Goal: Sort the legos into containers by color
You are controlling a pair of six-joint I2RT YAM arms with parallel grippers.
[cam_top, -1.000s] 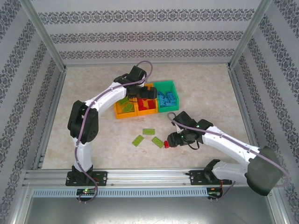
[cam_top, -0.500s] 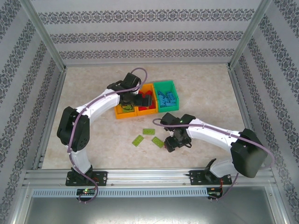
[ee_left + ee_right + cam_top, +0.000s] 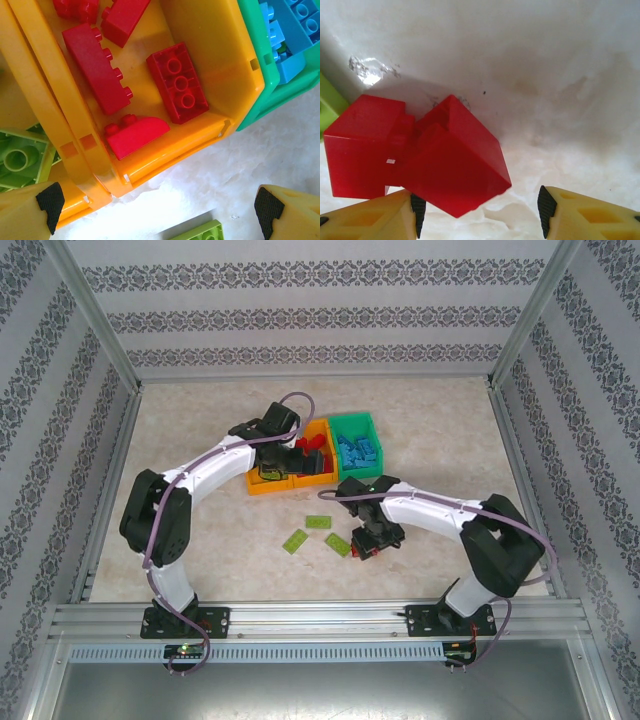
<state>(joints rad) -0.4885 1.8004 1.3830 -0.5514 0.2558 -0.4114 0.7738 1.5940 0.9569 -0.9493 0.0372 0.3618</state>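
Right arm has folded its elbow inward since a second ago. The right gripper (image 3: 477,210) sits low over the red lego (image 3: 445,160) on the table (image 3: 545,75), jaws half spread, left pad seemingly touching it and right pad clear, while the left gripper (image 3: 157,212) hangs wide open over the containers (image 3: 220,127). Expect a light, rigid, slick brick lying tilted, so you should pinch squarely across its flat sides.

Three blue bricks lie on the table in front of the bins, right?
Not quite: the three bricks on the table in front of the bins are lime green, not blue. The top view shows it; the blue ones lie in the green bin.
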